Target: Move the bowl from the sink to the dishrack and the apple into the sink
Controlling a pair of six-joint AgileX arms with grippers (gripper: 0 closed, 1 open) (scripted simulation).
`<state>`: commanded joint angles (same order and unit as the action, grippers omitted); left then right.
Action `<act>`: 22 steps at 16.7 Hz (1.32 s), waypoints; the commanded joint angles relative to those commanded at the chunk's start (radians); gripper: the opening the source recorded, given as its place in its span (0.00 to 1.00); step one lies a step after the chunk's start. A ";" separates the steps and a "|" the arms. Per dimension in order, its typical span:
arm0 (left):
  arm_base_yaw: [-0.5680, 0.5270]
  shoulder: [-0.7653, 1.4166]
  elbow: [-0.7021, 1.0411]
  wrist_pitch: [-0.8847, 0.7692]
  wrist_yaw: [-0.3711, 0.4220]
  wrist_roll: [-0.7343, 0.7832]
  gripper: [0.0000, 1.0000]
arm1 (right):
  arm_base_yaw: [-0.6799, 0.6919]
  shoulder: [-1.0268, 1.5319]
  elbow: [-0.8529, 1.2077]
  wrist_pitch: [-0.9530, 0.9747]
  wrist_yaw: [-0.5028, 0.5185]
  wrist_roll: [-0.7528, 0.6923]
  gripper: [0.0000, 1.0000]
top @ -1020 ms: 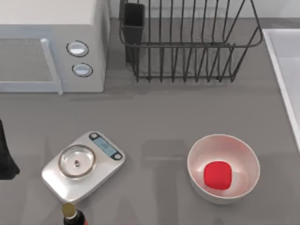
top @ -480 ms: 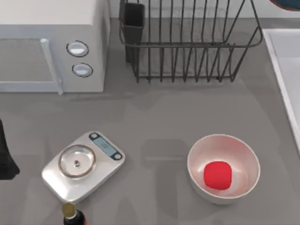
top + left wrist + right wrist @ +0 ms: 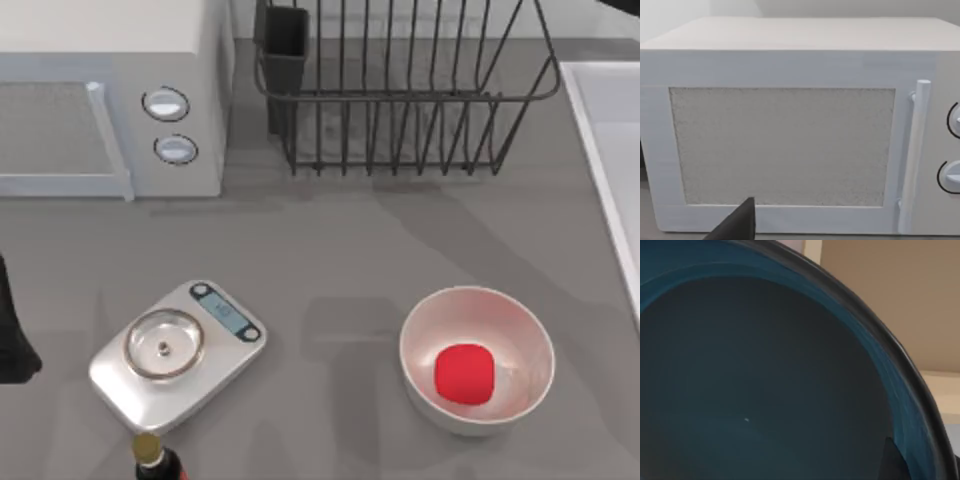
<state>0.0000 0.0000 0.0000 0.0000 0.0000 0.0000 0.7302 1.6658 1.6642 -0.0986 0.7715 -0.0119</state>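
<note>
From our right wrist camera the bowl (image 3: pixel 755 390) sits right up against the lens, its teal inside and dark rim spread across the picture. A dark sliver at the frame's corner is probably one fingertip of our right gripper. We judge that the bowl is carried by that gripper, but we cannot tell from these pictures how the fingers sit on it or how far apart they are.

In the top view the dishrack (image 3: pixel 400 95) stands at the back of the table, with its cutlery cup (image 3: pixel 286 45) at its left corner and no bowl among its tines. The sink (image 3: pixel 615 150) lies along the right edge, just beside the rack's right end. So the move ahead turns on this: the rack lies to the left of the sink, and our right arm is the nearer one to both.

The apple (image 3: pixel 464 374) rests inside a white bowl (image 3: pixel 477 359) at the front right, well apart from the rack and near the sink; it too falls to our right arm.

Our left gripper (image 3: pixel 737 222) is parked by the left edge, facing the microwave (image 3: pixel 110 95); whether its fingers are open we cannot tell. A kitchen scale (image 3: pixel 177 350) sits at the front left.
</note>
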 joint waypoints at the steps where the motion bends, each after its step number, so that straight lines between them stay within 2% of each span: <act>1: 0.000 0.000 0.000 0.000 0.000 0.000 1.00 | 0.028 0.000 -0.004 0.039 0.020 0.015 0.00; 4: 0.000 0.000 0.000 0.000 0.000 0.000 1.00 | 0.065 -0.001 -0.010 0.093 0.051 0.035 0.00; 9: 0.000 0.000 0.000 0.000 0.000 0.000 1.00 | 0.061 -0.002 -0.009 0.092 0.046 0.036 0.00; 12: 0.000 0.000 0.000 0.000 0.000 0.000 1.00 | 0.048 0.044 -0.035 0.157 0.034 0.036 0.00; 22: 0.000 0.000 0.000 0.000 0.000 0.000 1.00 | -0.076 0.341 -0.286 0.729 -0.085 0.031 0.00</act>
<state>0.0000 0.0000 0.0000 0.0000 0.0000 0.0000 0.6544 2.0073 1.3783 0.6305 0.6868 0.0187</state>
